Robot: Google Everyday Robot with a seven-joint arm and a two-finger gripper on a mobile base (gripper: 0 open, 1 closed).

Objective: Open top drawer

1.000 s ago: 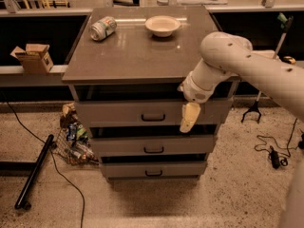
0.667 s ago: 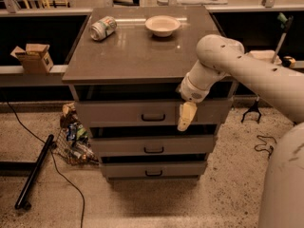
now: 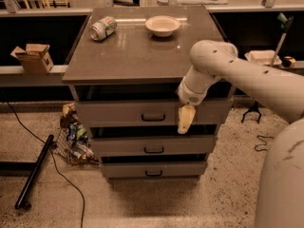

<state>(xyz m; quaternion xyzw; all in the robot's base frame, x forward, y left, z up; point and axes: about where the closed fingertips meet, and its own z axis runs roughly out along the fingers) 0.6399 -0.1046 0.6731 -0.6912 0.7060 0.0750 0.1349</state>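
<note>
The top drawer point(image 3: 114, 113) shows a wide, flat grey front just under the cabinet top; its small black loop handle point(image 3: 153, 118) sits at the front's centre; the pale gripper point(image 3: 185, 121) hangs against the front, at 3 o'clock from the handle.

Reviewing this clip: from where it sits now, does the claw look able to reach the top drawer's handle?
Probably yes. The claw hangs in front of the top drawer, close beside its black handle, with nothing visible between them.
</note>
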